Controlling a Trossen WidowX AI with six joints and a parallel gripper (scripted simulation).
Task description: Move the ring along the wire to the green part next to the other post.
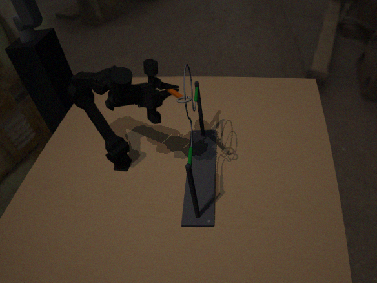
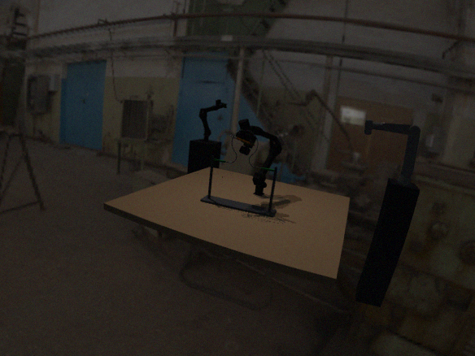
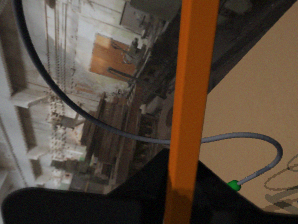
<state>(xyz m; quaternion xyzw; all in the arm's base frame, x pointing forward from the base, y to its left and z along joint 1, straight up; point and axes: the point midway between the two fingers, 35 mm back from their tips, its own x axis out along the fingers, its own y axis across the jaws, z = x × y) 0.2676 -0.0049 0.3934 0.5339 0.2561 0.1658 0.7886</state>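
My gripper (image 1: 173, 88) (image 3: 174, 156) is shut on the orange handle (image 1: 174, 93) (image 2: 242, 140) (image 3: 192, 95). The ring (image 1: 179, 101) is level at the handle's lower end, around the grey wire (image 1: 184, 77) (image 3: 125, 136) on the near side of its tall arch in the top view. Whether they touch cannot be told; the ring is outside the wrist view. The near green part (image 1: 190, 156) (image 2: 220, 161) adjoins the near post (image 1: 193, 192) (image 2: 210, 183). The far green part (image 1: 196, 94) (image 2: 268, 169) adjoins the far post (image 1: 201, 113) (image 2: 272, 191).
A dark base plate (image 1: 200, 184) (image 2: 237, 206) carries both posts on the wooden table (image 1: 274, 194) (image 2: 301, 236). The arm stands on the opposite side of the wire from the exterior view. Dark pedestals with other arms stand beyond the table.
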